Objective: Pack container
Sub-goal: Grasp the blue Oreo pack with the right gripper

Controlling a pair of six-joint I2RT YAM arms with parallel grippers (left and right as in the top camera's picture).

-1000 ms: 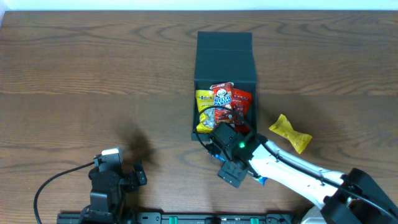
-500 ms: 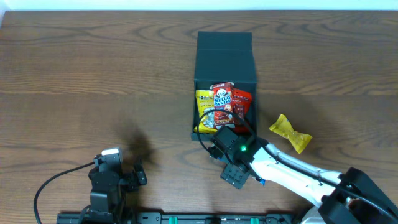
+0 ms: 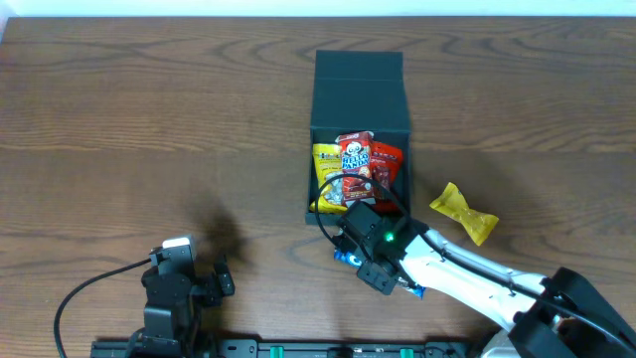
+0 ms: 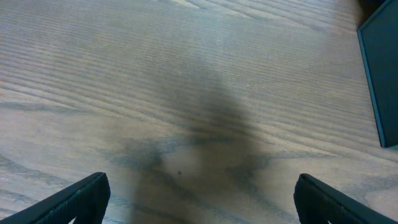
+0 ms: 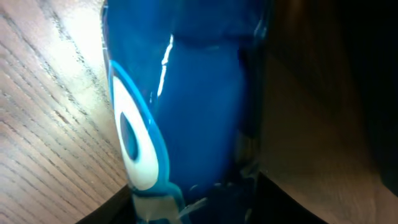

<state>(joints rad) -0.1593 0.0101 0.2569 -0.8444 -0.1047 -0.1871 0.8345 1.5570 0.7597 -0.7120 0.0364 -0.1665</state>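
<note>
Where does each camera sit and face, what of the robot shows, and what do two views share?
Overhead: above the table, looking straight down; left arm, right arm, container show.
Left wrist: low over the table, looking forward; open left end effector's fingertips frame the bottom.
Right wrist: tight on a blue packet; own fingers unclear.
Shared: overhead and left wrist both show the container.
</note>
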